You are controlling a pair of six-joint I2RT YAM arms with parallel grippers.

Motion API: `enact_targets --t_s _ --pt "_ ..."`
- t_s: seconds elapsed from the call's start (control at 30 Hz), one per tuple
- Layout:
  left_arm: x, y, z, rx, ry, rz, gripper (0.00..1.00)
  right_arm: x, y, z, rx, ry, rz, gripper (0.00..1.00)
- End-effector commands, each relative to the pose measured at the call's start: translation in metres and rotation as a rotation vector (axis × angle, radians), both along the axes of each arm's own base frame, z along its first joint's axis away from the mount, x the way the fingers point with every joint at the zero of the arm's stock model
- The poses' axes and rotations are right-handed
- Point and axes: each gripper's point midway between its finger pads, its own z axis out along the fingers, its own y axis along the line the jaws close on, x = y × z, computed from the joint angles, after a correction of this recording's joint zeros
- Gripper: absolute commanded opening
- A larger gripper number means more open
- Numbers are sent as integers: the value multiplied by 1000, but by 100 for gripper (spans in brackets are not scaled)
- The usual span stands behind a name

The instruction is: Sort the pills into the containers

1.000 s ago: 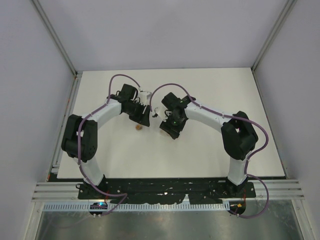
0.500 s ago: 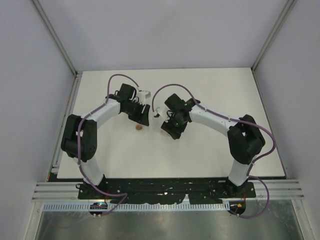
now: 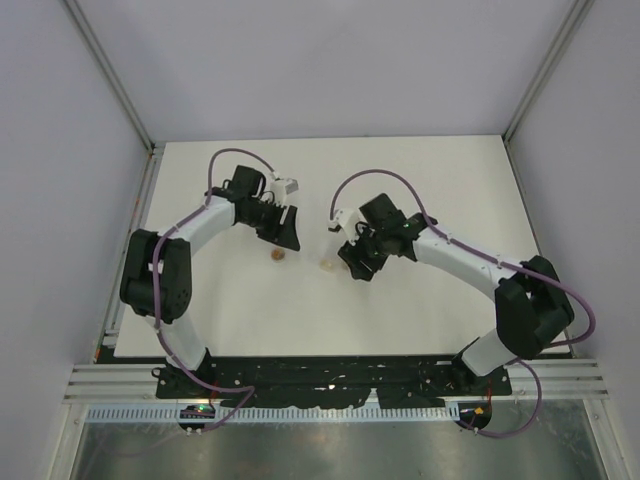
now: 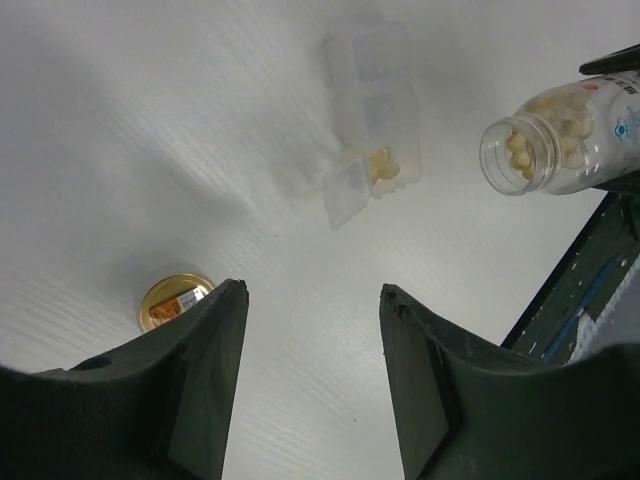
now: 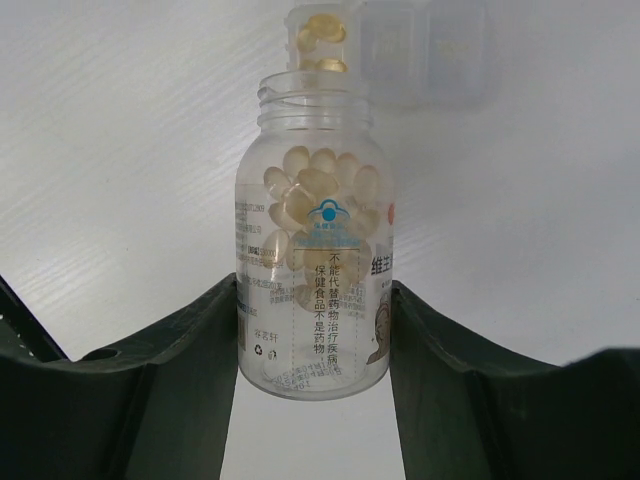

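My right gripper (image 5: 312,290) is shut on a clear pill bottle (image 5: 315,250), uncapped and partly full of pale yellow pills (image 5: 310,185). The bottle's mouth points at a clear box of small containers (image 5: 400,50); one compartment has its flap open and holds a few yellow pills (image 5: 322,30). The left wrist view shows the same box (image 4: 372,120), with the bottle (image 4: 560,135) to its right. My left gripper (image 4: 312,290) hangs open over bare table with nothing between its fingers. From above, the left gripper (image 3: 285,232) and right gripper (image 3: 352,265) stand apart at mid-table.
A gold bottle lid (image 4: 175,300) lies upside down on the white table (image 3: 420,310), also visible from above as the lid (image 3: 277,255) just in front of the left gripper. Grey walls close in the table at back and sides.
The right arm has swung right and toward the near edge, carrying the bottle. The left arm has drawn back slightly to the left. Neither gripper's jaws have changed.
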Motion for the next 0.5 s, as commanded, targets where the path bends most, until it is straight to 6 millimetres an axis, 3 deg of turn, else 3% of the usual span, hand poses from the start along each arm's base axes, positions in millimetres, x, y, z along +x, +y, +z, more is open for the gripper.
enact_targets --t_s 0.0,0.2,0.47 --pt "-7 -15 45 -143 -71 -77 59 16 19 44 237 -129 5 6" --pt "5 -25 88 -207 -88 -27 60 16 27 94 411 -240 35 6" --pt "24 -49 124 -235 -30 61 61 12 34 153 555 -345 58 6"
